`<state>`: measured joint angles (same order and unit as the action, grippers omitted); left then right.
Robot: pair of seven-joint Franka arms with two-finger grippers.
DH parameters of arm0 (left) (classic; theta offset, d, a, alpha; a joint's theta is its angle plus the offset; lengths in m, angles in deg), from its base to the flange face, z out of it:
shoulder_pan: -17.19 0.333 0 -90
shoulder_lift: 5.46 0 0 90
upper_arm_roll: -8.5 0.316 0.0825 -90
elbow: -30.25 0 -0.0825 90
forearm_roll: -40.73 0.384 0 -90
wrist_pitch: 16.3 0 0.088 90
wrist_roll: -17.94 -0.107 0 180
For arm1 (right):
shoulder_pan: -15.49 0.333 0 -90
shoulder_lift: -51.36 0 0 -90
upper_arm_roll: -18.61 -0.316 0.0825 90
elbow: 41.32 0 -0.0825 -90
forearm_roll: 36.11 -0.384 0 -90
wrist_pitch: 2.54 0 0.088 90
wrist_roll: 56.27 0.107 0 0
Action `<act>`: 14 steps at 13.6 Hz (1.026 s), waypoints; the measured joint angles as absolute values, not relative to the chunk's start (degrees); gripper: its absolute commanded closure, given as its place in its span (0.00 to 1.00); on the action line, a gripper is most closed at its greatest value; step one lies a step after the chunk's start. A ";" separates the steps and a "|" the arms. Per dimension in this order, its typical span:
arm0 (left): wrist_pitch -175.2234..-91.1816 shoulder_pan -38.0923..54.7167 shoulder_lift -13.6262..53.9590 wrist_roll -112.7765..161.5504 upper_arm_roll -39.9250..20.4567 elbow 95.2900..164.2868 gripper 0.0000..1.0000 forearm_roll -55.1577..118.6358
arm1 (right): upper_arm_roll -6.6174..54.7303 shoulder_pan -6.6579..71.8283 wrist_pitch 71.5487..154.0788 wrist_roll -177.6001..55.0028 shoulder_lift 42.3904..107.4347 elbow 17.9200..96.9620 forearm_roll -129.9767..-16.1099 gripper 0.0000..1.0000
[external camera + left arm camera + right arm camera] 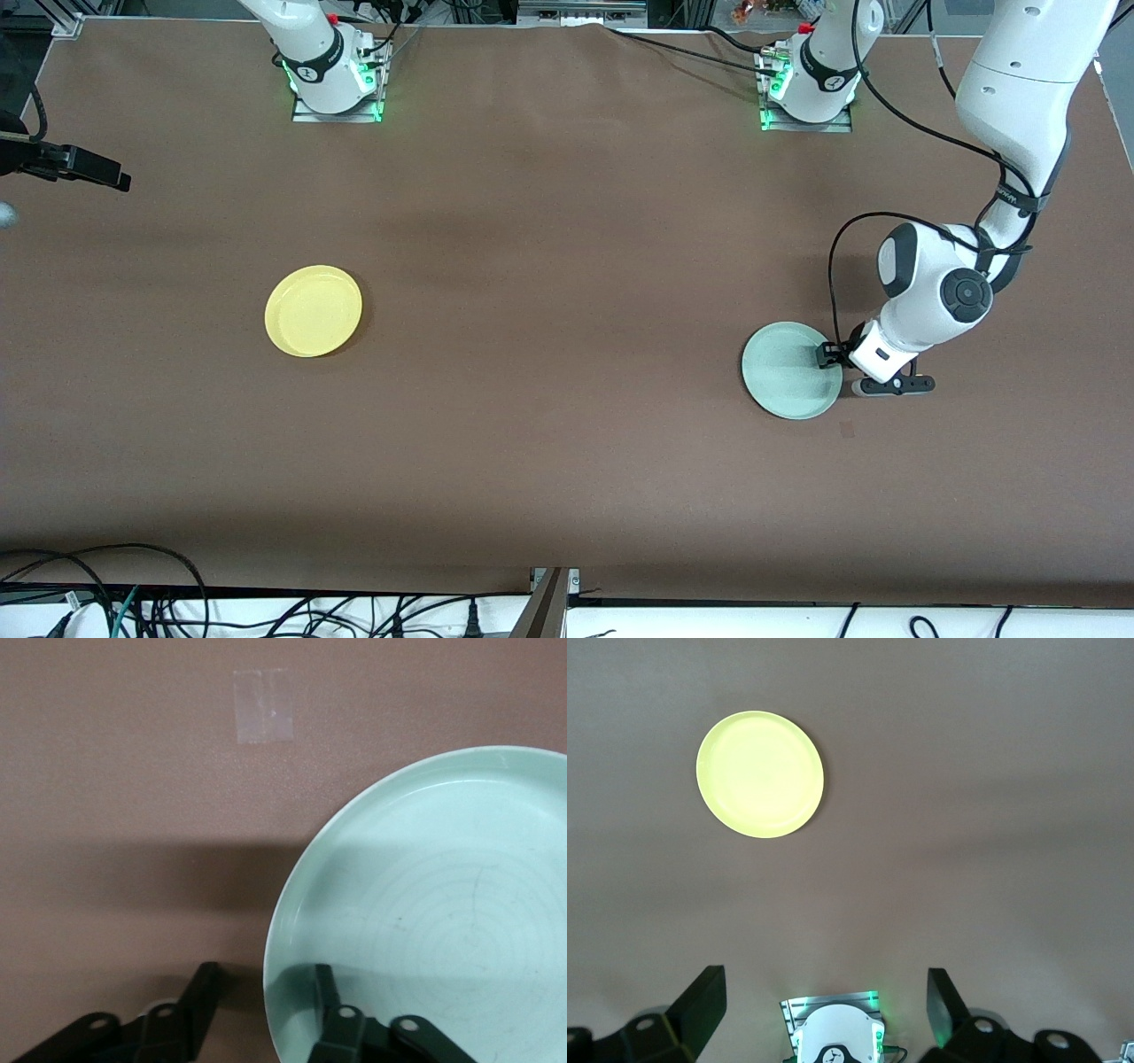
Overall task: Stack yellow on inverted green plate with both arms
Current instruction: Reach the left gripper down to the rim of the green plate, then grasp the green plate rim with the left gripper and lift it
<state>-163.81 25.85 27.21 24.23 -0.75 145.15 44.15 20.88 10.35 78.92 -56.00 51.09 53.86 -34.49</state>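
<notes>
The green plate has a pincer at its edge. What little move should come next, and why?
Probably the left pincer should finish closing on the rim of the green plate. One finger is inside the plate and the other outside on the table, with the rim between them. The plate lies right side up, so it needs gripping before it can be flipped.

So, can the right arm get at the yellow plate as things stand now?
Probably yes: the yellow plate lies alone on bare table, and the right end effector hangs open high above it with nothing between.
</notes>
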 measured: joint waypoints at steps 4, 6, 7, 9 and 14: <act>-163.73 25.76 27.12 24.23 -0.81 144.28 1.00 44.15 | 20.88 10.35 78.92 -56.00 51.09 53.86 -34.49 0.00; -163.47 25.75 26.98 23.28 -0.88 143.69 1.00 44.15 | 20.88 10.35 78.92 -56.00 51.09 53.86 -34.49 0.00; -163.46 25.76 26.99 22.34 -0.87 143.55 1.00 44.16 | 20.88 10.35 78.92 -56.00 51.09 53.86 -34.49 0.00; -163.49 25.76 26.73 19.22 -0.89 142.91 1.00 44.16 | 20.88 10.35 78.92 -56.00 51.09 53.86 -34.49 0.00; -155.83 24.43 22.70 16.07 -2.04 138.96 1.00 44.20 | 20.88 10.35 78.92 -56.00 51.10 53.86 -34.49 0.00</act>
<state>-155.83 24.43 22.70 16.07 -2.04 138.96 44.20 20.88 10.35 78.92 -56.00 51.10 53.86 -34.49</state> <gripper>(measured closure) 0.960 0.000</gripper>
